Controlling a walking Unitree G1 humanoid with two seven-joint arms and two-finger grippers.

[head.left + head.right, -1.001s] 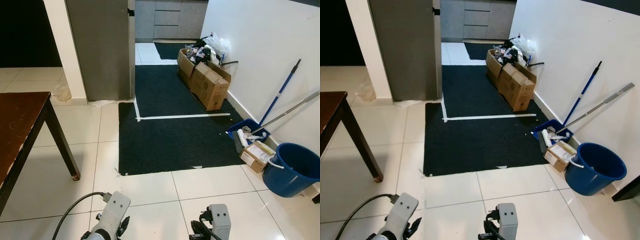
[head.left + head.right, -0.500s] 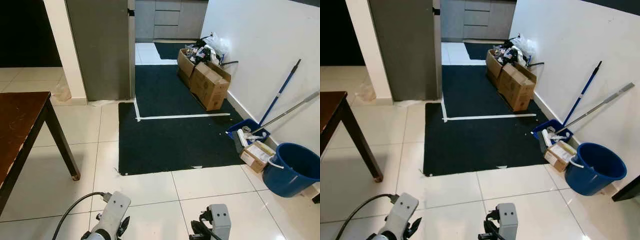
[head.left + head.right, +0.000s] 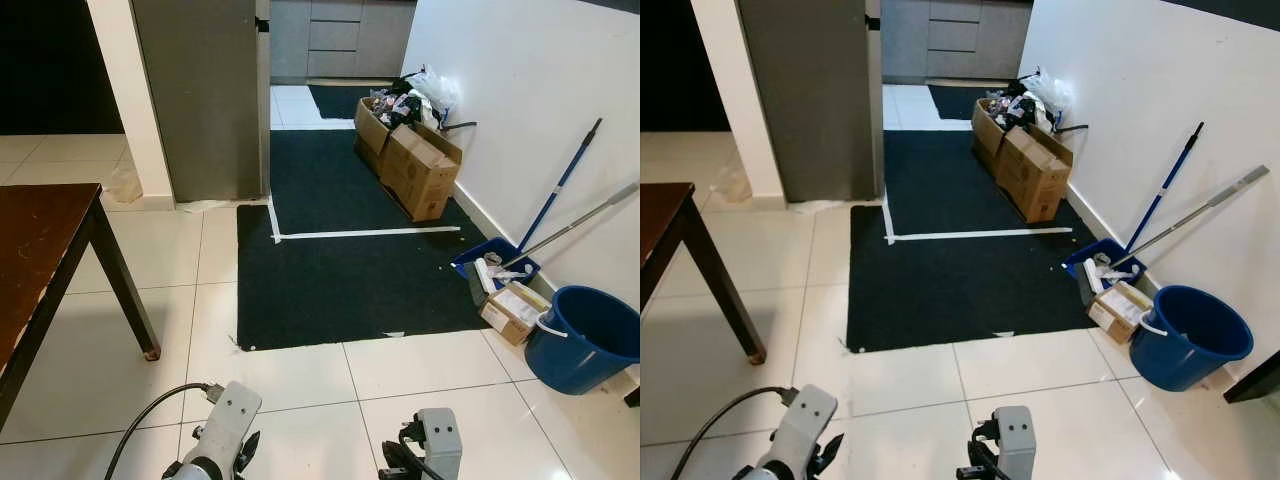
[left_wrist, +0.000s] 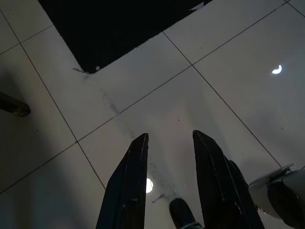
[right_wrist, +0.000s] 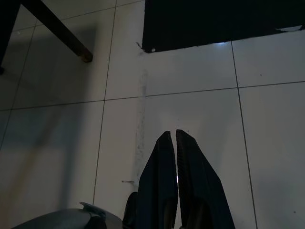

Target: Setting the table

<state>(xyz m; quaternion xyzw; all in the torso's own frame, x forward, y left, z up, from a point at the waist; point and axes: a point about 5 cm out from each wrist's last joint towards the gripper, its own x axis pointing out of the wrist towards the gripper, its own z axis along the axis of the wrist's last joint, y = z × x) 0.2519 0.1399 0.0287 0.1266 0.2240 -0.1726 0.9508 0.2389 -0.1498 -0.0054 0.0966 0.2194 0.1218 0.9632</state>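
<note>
Left eye view: table [image 3: 40,240] far left of both empty end effectors, left [image 4: 169,138] parted, right [image 5: 171,138] closed.

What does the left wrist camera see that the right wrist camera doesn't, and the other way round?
Left wrist view: the left pincer, its two black fingers apart with bare tile between them, and a bright light spot reflected on the floor. Right wrist view: the right pincer, its fingers pressed together, and a long stretch of the dark table leg. Shared: white floor tiles, an edge of the black mat, and the foot of that table leg.
</note>
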